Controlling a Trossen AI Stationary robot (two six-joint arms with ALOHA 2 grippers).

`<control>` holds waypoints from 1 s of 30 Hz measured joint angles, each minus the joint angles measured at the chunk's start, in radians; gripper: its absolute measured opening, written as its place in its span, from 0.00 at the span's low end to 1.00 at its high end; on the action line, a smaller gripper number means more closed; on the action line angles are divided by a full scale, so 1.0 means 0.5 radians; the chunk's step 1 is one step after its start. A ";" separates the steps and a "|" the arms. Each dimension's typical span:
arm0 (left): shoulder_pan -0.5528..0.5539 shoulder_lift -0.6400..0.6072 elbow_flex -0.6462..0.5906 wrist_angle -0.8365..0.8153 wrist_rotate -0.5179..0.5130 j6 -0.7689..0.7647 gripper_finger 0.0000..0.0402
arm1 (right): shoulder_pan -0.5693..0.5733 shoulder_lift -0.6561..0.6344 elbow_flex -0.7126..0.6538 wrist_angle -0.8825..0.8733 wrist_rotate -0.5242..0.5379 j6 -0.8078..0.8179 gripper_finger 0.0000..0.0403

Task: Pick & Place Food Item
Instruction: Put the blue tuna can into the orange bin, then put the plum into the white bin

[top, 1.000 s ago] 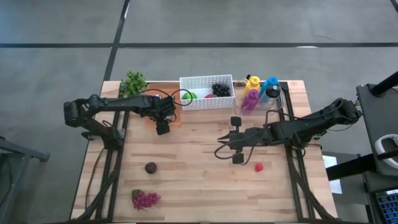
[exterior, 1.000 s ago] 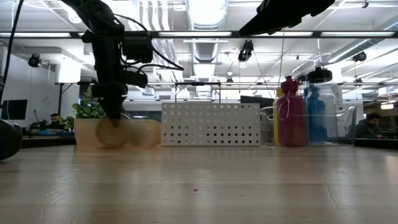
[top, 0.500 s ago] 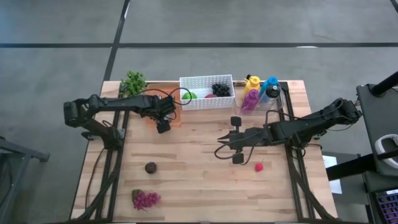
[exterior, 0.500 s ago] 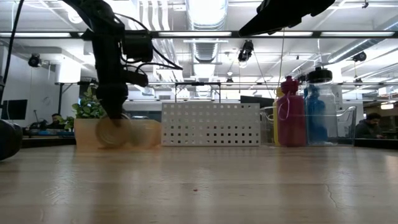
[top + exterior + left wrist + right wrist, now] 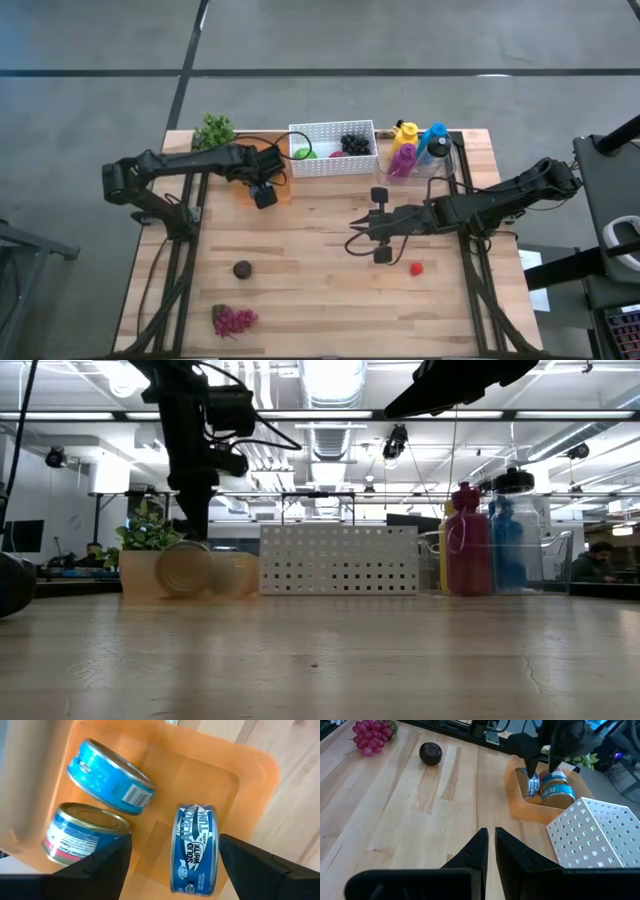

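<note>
My left gripper (image 5: 175, 840) is open and hovers over the orange tray (image 5: 240, 775) at the table's far left (image 5: 265, 193). Three tuna cans lie in the tray. One blue can (image 5: 195, 847) lies on its side between my spread fingers, touching neither. Another blue can (image 5: 110, 777) and a pink-labelled can (image 5: 82, 832) lie beside it. My right gripper (image 5: 488, 832) is shut and waits above mid-table (image 5: 352, 237). A red berry (image 5: 417, 267), a dark round fruit (image 5: 243, 268) and purple grapes (image 5: 234, 320) rest on the wood.
A white perforated basket (image 5: 332, 148) holding fruit sits at the far edge beside the tray. A clear bin of coloured bottles (image 5: 415, 150) stands to its right. A green plant (image 5: 214, 130) is at the far left corner. Bare wood lies between the arms.
My left gripper has risen from the tray and moved a little toward the far edge. The can below it now rests still in the tray.
</note>
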State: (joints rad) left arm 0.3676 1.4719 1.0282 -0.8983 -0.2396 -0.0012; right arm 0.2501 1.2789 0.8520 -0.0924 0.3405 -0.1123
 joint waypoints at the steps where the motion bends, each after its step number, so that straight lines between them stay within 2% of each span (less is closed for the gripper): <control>1: 0.000 -0.001 0.022 -0.022 -0.001 -0.005 0.75 | 0.001 0.000 0.000 0.000 0.000 0.000 0.07; 10: 0.000 -0.007 0.241 -0.268 -0.008 -0.047 0.72 | 0.001 0.000 0.000 0.000 0.000 0.000 0.07; 22: -0.011 -0.021 0.703 -0.474 -0.014 -0.172 0.72 | 0.001 0.000 0.000 0.001 0.000 0.000 0.07; 30: -0.136 -0.165 0.725 -0.480 -0.014 -0.235 0.75 | 0.000 0.000 0.000 0.000 0.000 0.000 0.07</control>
State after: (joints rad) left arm 0.2998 1.3892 1.3907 -1.1381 -0.2467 -0.1186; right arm 0.2501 1.2789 0.8520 -0.0925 0.3405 -0.1123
